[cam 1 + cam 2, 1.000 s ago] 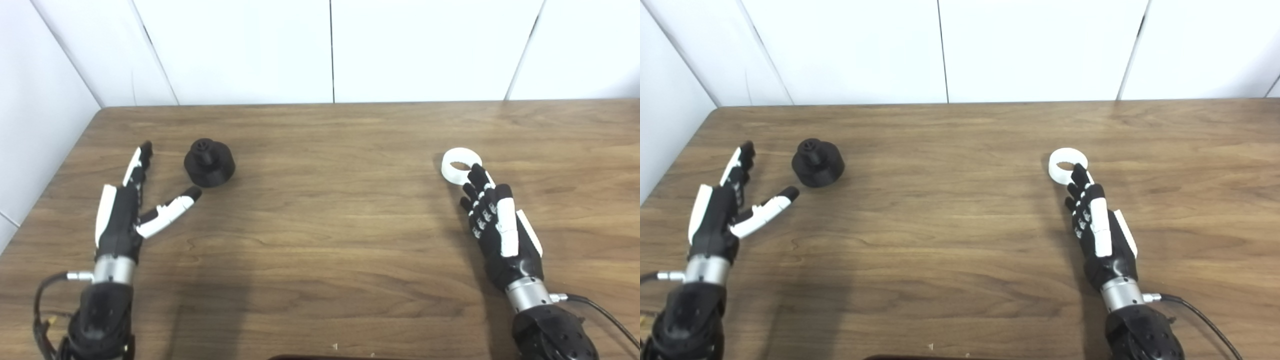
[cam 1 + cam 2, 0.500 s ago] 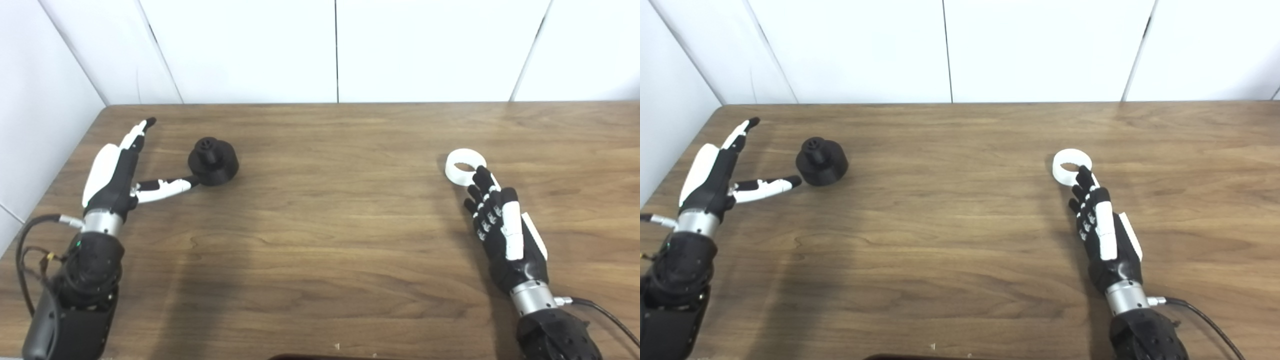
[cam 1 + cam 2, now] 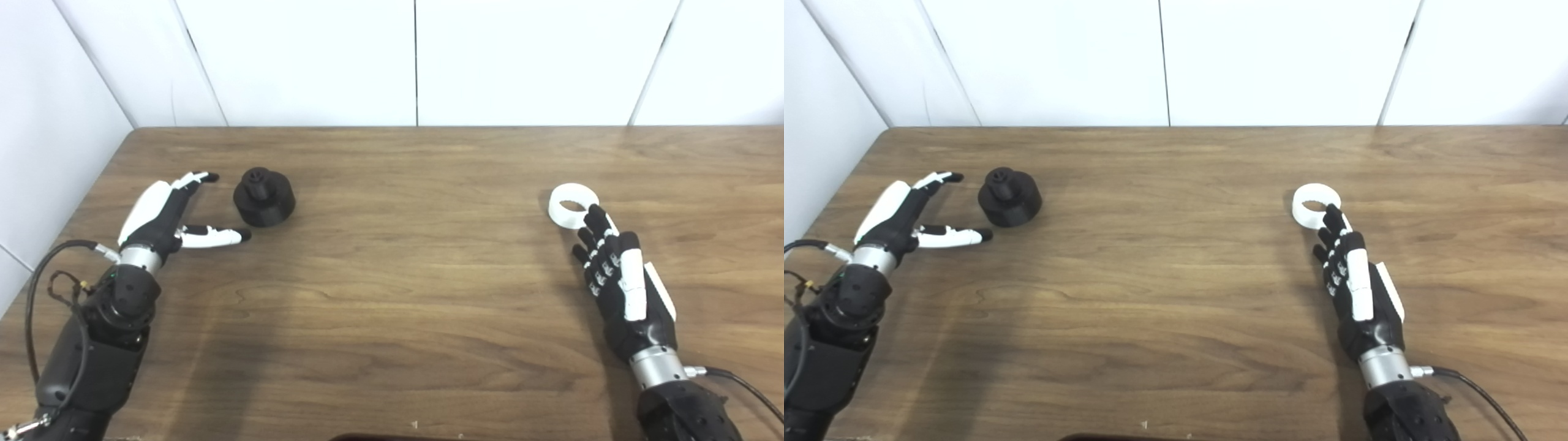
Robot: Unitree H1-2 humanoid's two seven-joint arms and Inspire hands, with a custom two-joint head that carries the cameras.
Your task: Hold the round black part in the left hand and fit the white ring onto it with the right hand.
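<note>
Left eye view is showing the left hand (image 3: 160, 214) spread wide and holding nothing, having swung in during the last second so that fingers and thumb are now bracketing the near-left side of the round black part (image 3: 264, 197), which is sitting just beyond them on the table (image 3: 392, 294), apparently untouched; a grasp looks imminent. The right hand (image 3: 618, 275) is hovering loosely extended above the table, gripping nothing, barely changed, its fingertips (image 3: 595, 213) only overlapping the white ring (image 3: 572, 206) in view. The right eye view is separating those fingertips from the ring's rim no more clearly.
</note>
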